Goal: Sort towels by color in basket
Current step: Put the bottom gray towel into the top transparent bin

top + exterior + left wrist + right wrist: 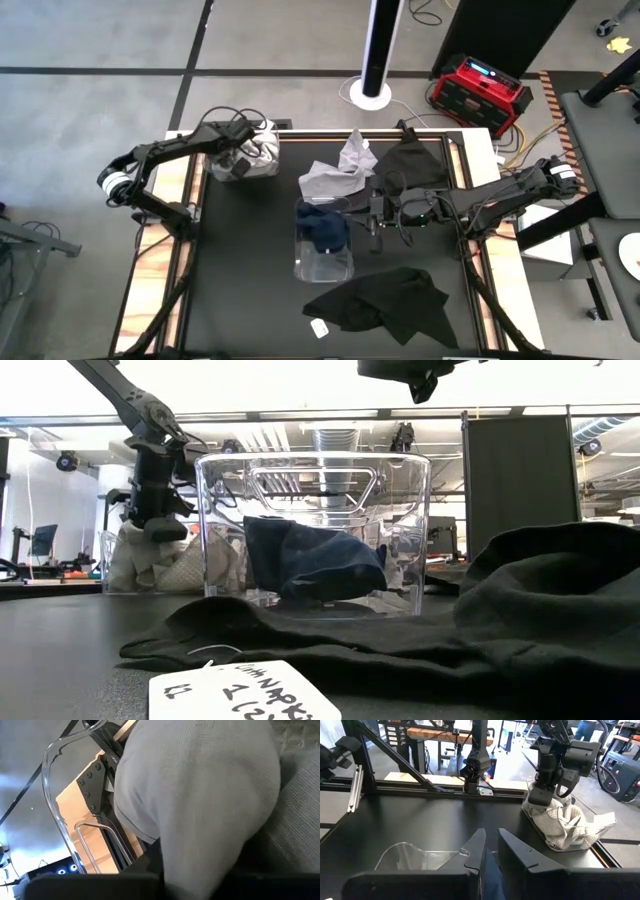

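In the high view, the left gripper (pixel 243 152) is down in the clear basket (pixel 243 160) at about 10 o'clock on the counter (pixel 240 280), among pale towels (pixel 262 150); the right gripper (pixel 372 218) hovers at the centre, just beside a second clear basket (pixel 322 262) that holds a navy towel (pixel 325 230). A light grey towel (pixel 335 178) and a black towel (pixel 410 165) lie loose at 12 to 1 o'clock, and a large black towel (pixel 385 300) lies at 5 o'clock. In the low view, the navy towel sits crumpled inside the near basket, and the black towel with a paper tag (pixel 240 695) is spread in front. In the left wrist view, a pale cloth (pixel 200 795) covers the fingers, so one cannot tell their state. In the right wrist view, the right fingers (pixel 477 851) are nearly together, with a narrow gap and nothing clamped. The towels look light, soft and limp; it seems best to pinch them at a raised fold, not at a flat edge.
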### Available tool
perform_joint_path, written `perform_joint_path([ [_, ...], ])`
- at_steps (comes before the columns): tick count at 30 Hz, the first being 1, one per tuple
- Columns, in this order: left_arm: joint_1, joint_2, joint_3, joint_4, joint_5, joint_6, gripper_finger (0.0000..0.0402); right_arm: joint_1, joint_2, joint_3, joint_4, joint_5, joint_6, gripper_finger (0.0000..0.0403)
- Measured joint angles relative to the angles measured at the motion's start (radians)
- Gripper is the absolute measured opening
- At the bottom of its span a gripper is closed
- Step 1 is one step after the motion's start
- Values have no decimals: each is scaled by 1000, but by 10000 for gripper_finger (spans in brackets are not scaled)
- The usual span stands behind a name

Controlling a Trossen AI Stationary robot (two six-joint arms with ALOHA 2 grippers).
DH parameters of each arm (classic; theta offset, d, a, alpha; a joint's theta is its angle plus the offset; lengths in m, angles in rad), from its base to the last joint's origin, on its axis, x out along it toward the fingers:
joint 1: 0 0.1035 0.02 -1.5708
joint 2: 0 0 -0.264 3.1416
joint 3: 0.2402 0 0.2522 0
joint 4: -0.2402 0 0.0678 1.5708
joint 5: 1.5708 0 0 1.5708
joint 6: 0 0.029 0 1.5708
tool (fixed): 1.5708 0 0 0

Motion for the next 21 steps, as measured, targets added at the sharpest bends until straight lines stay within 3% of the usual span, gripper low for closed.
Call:
perform_joint_path([
  [11, 0, -1, 0, -37, -13, 16, 185, 0, 0, 0, 0, 0, 0, 38],
  [21, 0, -13, 0, -45, -36, 42, 219, 0, 0, 0, 0, 0, 44, 38],
])
